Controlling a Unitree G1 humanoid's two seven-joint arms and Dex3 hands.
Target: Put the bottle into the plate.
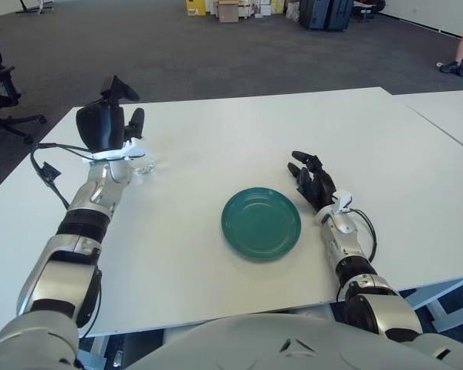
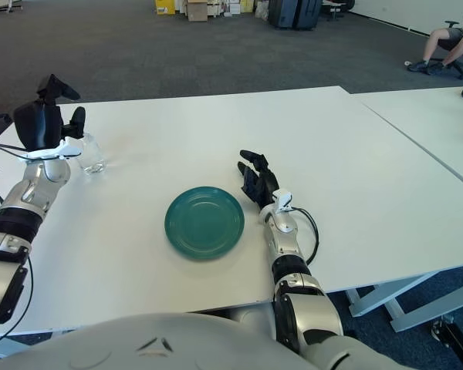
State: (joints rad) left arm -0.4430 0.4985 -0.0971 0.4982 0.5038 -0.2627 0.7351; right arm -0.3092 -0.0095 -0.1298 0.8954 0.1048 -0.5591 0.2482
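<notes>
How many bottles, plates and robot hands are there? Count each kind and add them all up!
Bottles: 1, clear bottle by the left hand
Plates: 1, green plate
Hands: 2, left hand and right hand
Total: 4
</notes>
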